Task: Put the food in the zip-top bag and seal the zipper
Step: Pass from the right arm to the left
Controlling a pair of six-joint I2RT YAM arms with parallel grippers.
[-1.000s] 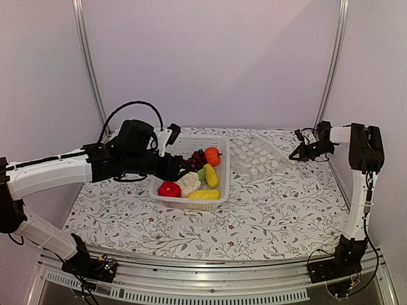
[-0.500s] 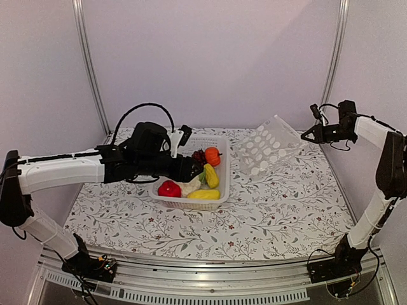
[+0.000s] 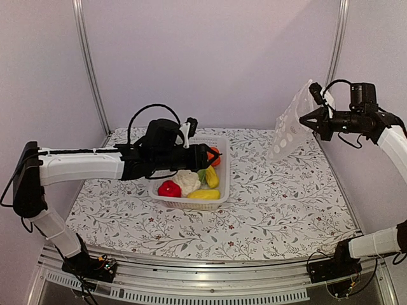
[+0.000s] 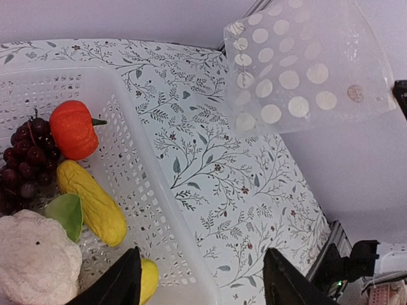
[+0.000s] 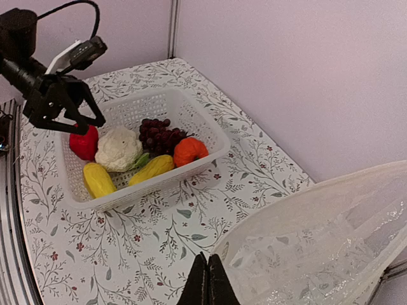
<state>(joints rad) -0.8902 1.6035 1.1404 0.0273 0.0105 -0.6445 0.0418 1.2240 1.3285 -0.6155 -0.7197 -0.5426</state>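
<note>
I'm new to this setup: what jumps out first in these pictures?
The spotted clear bag hangs in the air at the far right, pinched in the right claw. A white basket of bright toy food sits mid-table, the open left claw just above it.

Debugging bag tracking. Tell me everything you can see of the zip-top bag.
The zip-top bag is clear, floppy plastic printed with white oval spots, lightly crinkled. It hangs tilted in the air over the far right of the table, apparently lifted clear of it. The right tool is shut on one edge, and nothing else touches the bag. It looks empty.
</note>
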